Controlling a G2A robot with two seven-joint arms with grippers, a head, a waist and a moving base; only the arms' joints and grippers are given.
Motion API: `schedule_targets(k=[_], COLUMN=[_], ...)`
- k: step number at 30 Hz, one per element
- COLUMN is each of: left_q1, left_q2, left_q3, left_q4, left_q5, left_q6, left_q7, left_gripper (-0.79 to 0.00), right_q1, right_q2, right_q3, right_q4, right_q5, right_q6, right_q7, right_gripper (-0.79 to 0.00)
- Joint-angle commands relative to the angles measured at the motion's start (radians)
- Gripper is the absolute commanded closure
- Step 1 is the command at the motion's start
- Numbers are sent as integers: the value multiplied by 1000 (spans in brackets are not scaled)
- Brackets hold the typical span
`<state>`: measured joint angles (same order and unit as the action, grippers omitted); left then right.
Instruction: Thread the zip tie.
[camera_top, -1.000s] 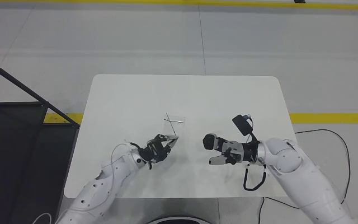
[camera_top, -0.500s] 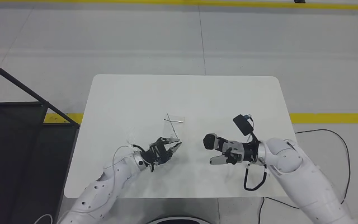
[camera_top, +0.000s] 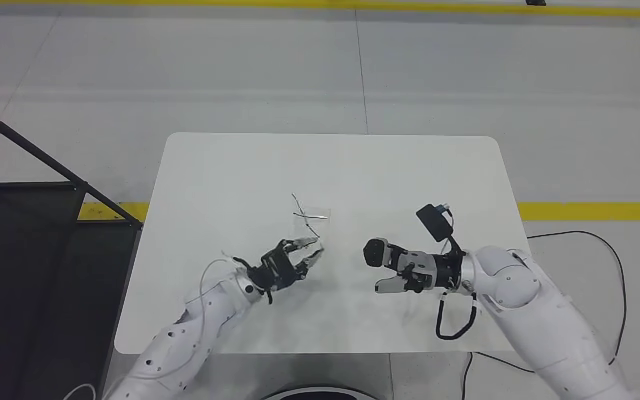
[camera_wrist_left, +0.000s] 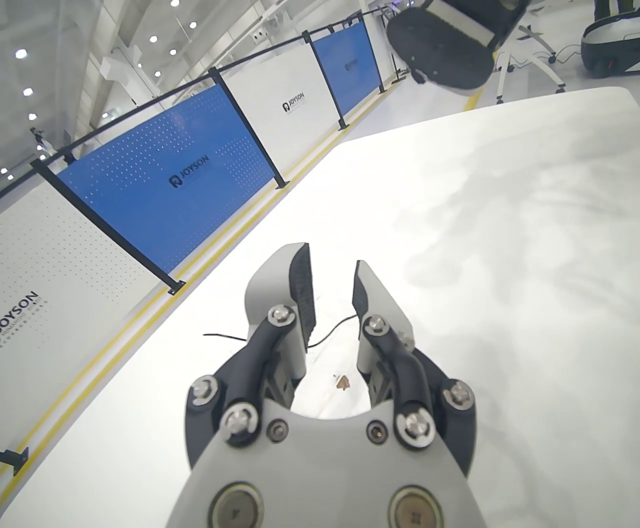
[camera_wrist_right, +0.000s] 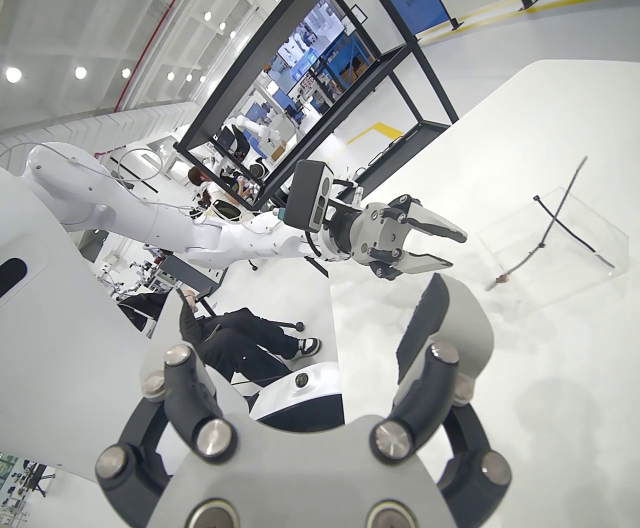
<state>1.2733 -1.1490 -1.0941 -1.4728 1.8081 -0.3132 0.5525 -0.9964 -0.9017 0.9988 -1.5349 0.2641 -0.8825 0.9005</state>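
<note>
Two zip ties (camera_wrist_right: 550, 226) in clear tray (camera_wrist_right: 590, 215)

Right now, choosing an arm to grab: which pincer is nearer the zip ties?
Left. The left pincer is right beside the zip ties; the right pincer sits farther off.

The left fingers (camera_wrist_left: 380, 295) are two silver-grey wedge-shaped plates faced with ribbed black pads. They hinge on black links fastened with bright round screws to a grey palm carrying two brass-coloured round inserts. Behind these fingers a black camera box (camera_wrist_right: 310, 195) with a grey face sits on the wrist, and thin white cables run along the glossy white left arm (camera_wrist_right: 150, 220). The right fingers (camera_wrist_right: 467, 325) are of the same build. Behind them a black cable loop (camera_top: 455, 322) hangs beside the rounded white right arm (camera_top: 530, 300).
</note>
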Motion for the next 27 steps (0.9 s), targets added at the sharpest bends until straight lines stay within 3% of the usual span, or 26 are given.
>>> schedule_targets(k=[1, 10, 11, 13, 19, 27], left_q1=[-2, -4, -1, 12, 75, 158], left_q2=[0, -3, -3, -1, 14, 37], left_q3=[0, -6, -10, -22, -90, -192], left_q4=[1, -7, -15, -36, -107, -209], left_q5=[-6, -81, -106, -166, -349, -550], left_q6=[-5, -38, -54, -107, -286, -460], left_q7=[-3, 54, 67, 93, 132, 35], left_gripper=[-348, -391, -459, -779, -785, -785], right_q1=[0, 1, 2, 3, -1, -14], right_q2=[0, -3, -3, -3, -1, 13], right_q3=[0, 0, 1, 2, 18, 93], right_q4=[0, 2, 3, 5, -5, -21], right_q5=[0, 0, 0, 3, 10, 35], right_q6=[0, 3, 4, 5, 8, 41], right_q7=[1, 4, 4, 5, 9, -14], right_gripper=[-785, -785, -785, -785, -785, -785])
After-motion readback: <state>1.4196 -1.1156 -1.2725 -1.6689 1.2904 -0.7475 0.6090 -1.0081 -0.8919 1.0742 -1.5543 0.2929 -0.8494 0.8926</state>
